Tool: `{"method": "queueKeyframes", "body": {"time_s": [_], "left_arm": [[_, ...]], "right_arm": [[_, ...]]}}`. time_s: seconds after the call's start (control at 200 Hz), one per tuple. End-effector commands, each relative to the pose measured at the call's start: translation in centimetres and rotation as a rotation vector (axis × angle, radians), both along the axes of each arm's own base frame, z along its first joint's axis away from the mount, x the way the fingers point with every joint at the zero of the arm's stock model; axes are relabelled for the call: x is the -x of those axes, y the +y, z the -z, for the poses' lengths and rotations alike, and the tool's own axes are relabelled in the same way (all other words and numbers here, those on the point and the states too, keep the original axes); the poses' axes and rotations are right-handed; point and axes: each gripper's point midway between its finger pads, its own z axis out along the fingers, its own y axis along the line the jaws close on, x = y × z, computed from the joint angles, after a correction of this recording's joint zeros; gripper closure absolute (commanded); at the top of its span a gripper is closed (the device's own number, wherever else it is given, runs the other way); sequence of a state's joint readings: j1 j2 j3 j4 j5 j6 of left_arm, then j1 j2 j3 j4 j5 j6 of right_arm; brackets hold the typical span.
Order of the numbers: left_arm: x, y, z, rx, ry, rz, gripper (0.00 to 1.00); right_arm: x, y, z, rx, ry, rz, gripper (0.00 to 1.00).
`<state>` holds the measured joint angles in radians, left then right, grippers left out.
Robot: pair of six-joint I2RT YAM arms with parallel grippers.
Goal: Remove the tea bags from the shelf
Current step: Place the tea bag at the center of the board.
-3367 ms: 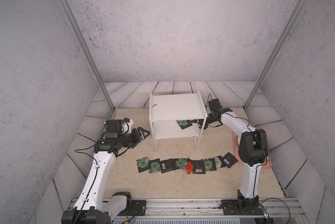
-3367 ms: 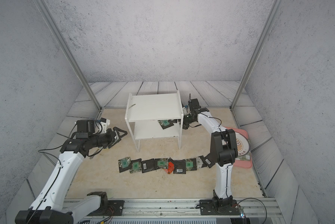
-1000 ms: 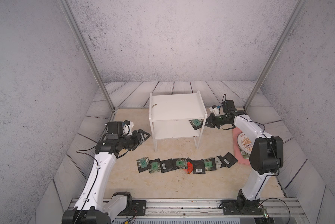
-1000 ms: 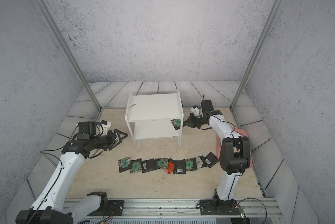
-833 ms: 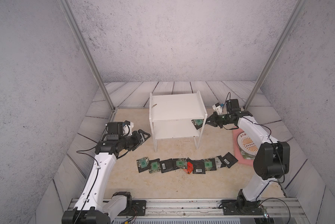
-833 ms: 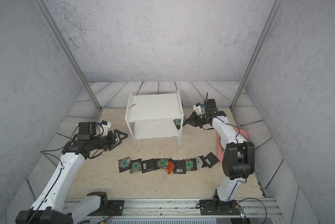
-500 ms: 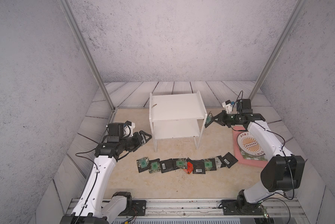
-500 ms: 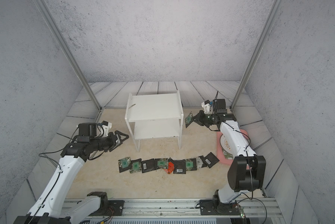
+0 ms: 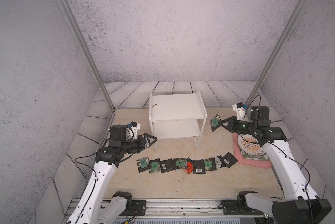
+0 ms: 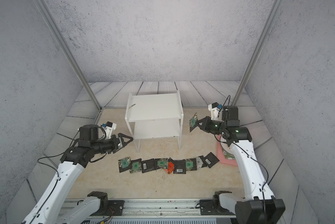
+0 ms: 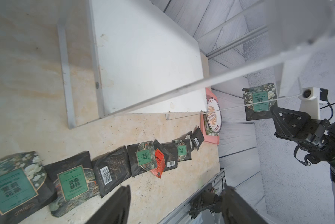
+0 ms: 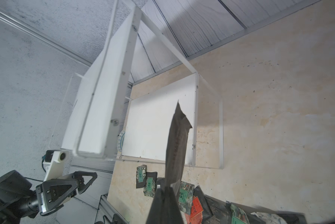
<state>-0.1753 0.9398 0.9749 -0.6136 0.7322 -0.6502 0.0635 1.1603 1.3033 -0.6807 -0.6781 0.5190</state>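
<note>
The white two-tier shelf point(image 9: 176, 116) point(image 10: 154, 114) stands mid-table, and both its boards look bare. To its right, in the air, my right gripper point(image 9: 220, 125) point(image 10: 198, 124) is shut on a black tea bag with a green label point(image 9: 214, 122) point(image 11: 258, 100). The right wrist view shows this bag edge-on point(image 12: 177, 145). Several more tea bags point(image 9: 182, 164) lie in a row on the table in front of the shelf, a red-orange one point(image 9: 189, 167) among them. My left gripper point(image 9: 154, 138) point(image 11: 176, 195) hovers open and empty by the shelf's front left leg.
A pink tray point(image 9: 259, 164) carrying a round patterned plate point(image 9: 250, 144) lies at the right, under my right arm. Metal posts point(image 9: 104, 93) stand at the back corners. A rail point(image 9: 182, 205) runs along the front edge.
My right gripper has drawn the tea bag out of the lower shelf and carried it right, clear of the shelf's side. The left gripper has opened a little wider.
</note>
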Motion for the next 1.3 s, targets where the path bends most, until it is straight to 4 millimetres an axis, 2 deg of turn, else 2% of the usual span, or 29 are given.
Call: {"method": "queueKeyframes", "body": {"time_s": [0.0, 0.155, 0.185, 0.37, 0.62, 0.916, 1.111, 1.296], "left_arm": [[0.8, -1.6, -1.6, 0.044, -0.065, 0.063, 0.22], [1.3, -3.0, -2.9, 0.075, -0.104, 0.103, 0.21], [1.3, -3.2, -2.9, 0.081, -0.104, 0.109, 0.18], [1.7, -4.8, -4.2, 0.139, -0.134, 0.164, 0.18], [2.3, -7.1, -5.9, 0.215, -0.176, 0.258, 0.13], [3.3, -10.0, -6.3, 0.23, -0.202, 0.354, 0.13], [4.5, -11.2, -7.6, 0.27, -0.239, 0.424, 0.22], [5.0, -11.2, -7.7, 0.279, -0.252, 0.429, 0.46]], "right_arm": [[3.4, 1.7, -1.1, -0.036, -0.021, -0.113, 1.0], [6.8, 4.4, -2.1, -0.026, -0.064, -0.253, 1.0], [7.4, 5.1, -2.3, -0.035, -0.066, -0.288, 1.0], [9.8, 8.9, -3.1, -0.115, -0.076, -0.472, 1.0], [12.0, 12.7, -3.9, -0.176, -0.101, -0.654, 1.0], [13.3, 15.4, -4.5, -0.231, -0.105, -0.756, 1.0], [12.9, 15.8, -4.2, -0.237, -0.105, -0.751, 1.0], [12.5, 16.0, -4.2, -0.233, -0.113, -0.74, 1.0]]}}
